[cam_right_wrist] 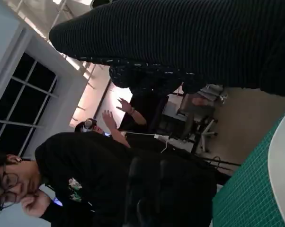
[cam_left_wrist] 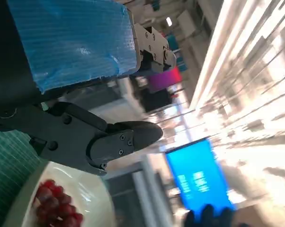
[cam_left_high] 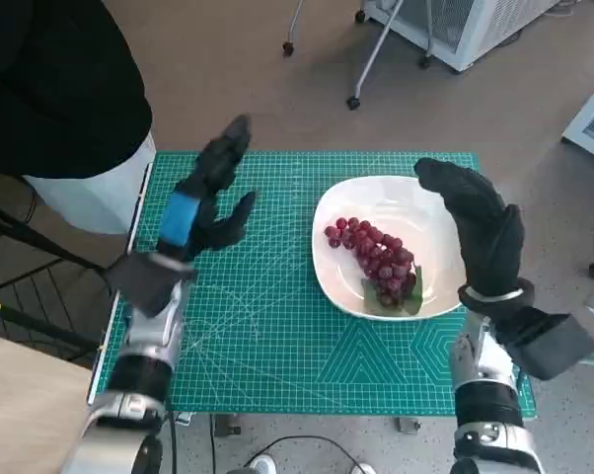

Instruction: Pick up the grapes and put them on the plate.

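Observation:
A bunch of dark red grapes [cam_left_high: 374,259] with a green leaf lies on the white plate [cam_left_high: 430,225] at the right of the green mat. The left wrist view also shows the grapes [cam_left_wrist: 55,206] on the plate [cam_left_wrist: 93,196]. My left hand [cam_left_high: 206,202] is raised above the mat's left half, its fingers spread, holding nothing. My gloved right hand [cam_left_high: 480,232] hovers over the plate's right edge, fingers apart and empty. In the right wrist view the glove [cam_right_wrist: 199,45] fills the top and the plate's rim [cam_right_wrist: 280,165] shows at one edge.
The green cutting mat [cam_left_high: 267,326] covers the small table. A person in black stands at the table's far left corner [cam_left_high: 60,89]; the right wrist view shows that person [cam_right_wrist: 100,175] and others behind. Wheeled stand legs [cam_left_high: 361,59] and a white unit [cam_left_high: 455,25] stand on the floor beyond.

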